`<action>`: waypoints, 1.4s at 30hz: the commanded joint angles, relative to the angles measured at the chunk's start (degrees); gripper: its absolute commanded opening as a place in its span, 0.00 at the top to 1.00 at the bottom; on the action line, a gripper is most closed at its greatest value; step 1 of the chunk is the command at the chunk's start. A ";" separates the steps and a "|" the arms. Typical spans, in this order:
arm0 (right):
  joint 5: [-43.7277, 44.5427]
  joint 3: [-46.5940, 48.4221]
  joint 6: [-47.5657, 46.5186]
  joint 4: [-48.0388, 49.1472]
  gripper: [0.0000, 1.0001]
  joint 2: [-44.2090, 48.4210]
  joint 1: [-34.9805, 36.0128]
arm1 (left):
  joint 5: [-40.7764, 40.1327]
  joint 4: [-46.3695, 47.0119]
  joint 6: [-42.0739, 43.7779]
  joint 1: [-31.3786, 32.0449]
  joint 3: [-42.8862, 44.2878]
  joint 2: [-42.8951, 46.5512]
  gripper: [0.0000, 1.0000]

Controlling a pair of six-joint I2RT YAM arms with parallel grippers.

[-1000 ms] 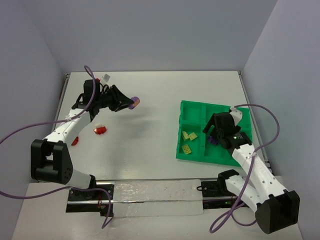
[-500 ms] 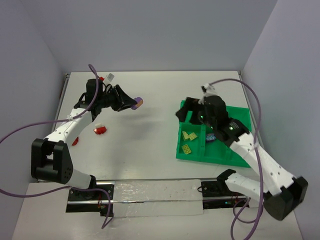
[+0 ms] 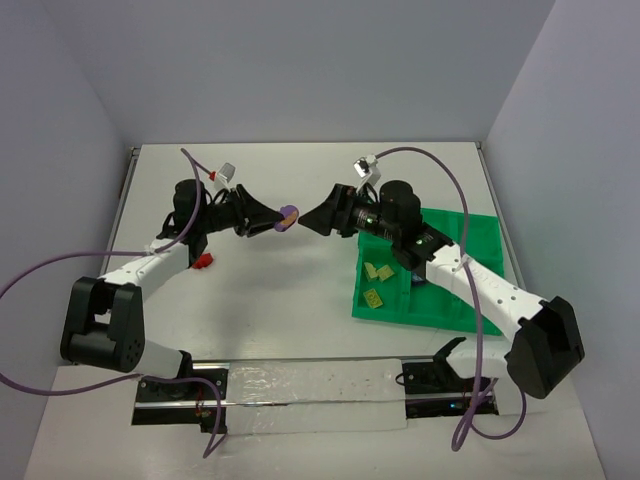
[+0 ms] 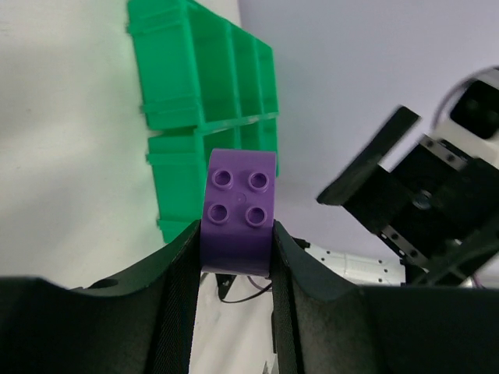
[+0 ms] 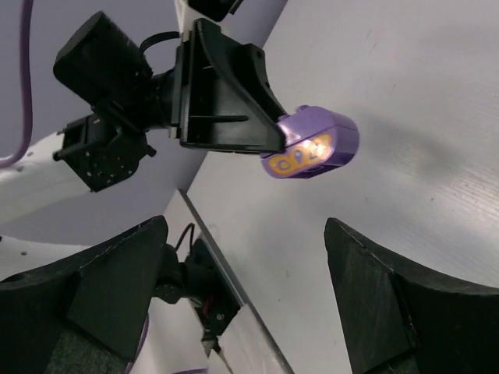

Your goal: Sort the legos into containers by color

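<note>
Since half a second ago the right gripper (image 3: 312,219) has left the green tray (image 3: 395,314) for frame centre. Its jaws are wide, the tips just short of the purple brick (image 3: 288,214). The left gripper (image 3: 278,217) clamps that brick in mid-air, arm stretched rightward. Yellow-green bricks (image 3: 377,272) lie in the tray's left compartments. A red brick (image 3: 203,261) sits on the white table (image 3: 280,290), left.

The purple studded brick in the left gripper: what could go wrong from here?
The left gripper pinches the purple studded brick only by its lower sides, above the white table; a nudge from the open right gripper could knock it loose, outside the green plastic tray.
The two grippers face tip to tip, so their fingers could collide.
</note>
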State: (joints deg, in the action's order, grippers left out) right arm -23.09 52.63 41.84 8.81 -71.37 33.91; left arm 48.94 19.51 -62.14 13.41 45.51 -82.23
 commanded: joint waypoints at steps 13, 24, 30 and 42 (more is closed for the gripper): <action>-17.09 -3.63 15.63 33.64 0.28 -12.79 -4.56 | 6.46 20.66 -10.35 0.77 -1.10 4.09 1.00; -18.54 -3.19 17.53 38.80 0.33 -15.38 -4.38 | 7.01 20.76 -9.86 1.39 -1.13 3.96 1.00; -19.01 -2.88 18.62 41.34 0.39 -16.51 -4.29 | 6.96 20.58 -9.50 1.96 -1.21 3.92 1.00; -20.12 -2.60 19.88 43.81 0.51 -17.12 -4.21 | 6.96 19.17 -8.35 2.67 -1.22 4.36 1.00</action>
State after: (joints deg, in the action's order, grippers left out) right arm -41.74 47.99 60.88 46.95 -88.05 29.37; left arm 54.74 37.39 -71.91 15.44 42.78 -78.91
